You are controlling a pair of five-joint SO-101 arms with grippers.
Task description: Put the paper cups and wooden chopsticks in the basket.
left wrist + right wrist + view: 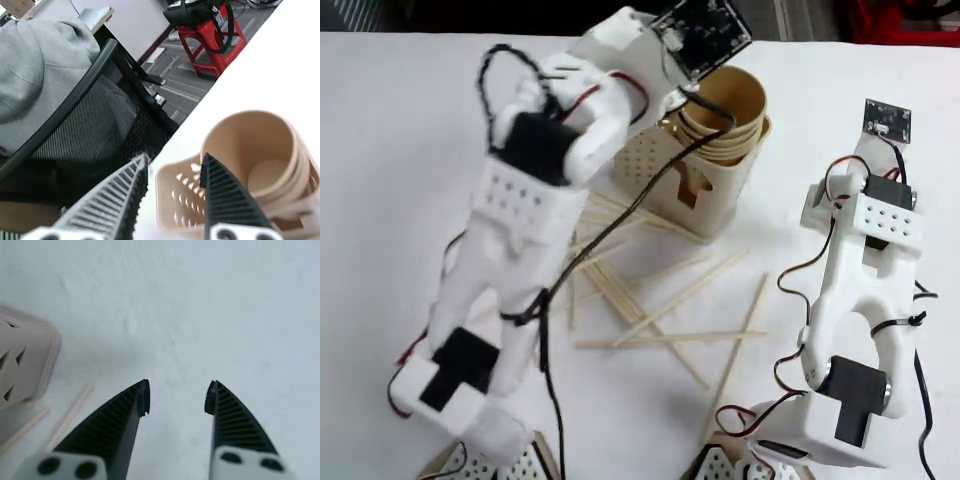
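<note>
A cream perforated basket [720,190] stands at the back middle of the white table, with a stack of tan paper cups [728,110] inside it. Wooden chopsticks [665,310] lie scattered on the table in front of the basket. My left gripper [175,165] hovers open above the basket's rim [172,192], beside the paper cups [260,150], with nothing between its fingers. My right gripper [177,392] hangs open over bare table, right of the basket [22,360], near two chopsticks [67,417]. The right arm [865,260] stays at the table's right side.
The table's far edge runs just behind the basket. Past it stand a black mesh chair [75,135] with a grey garment and a red stool [220,40]. Bare table lies right of the basket and at the far left.
</note>
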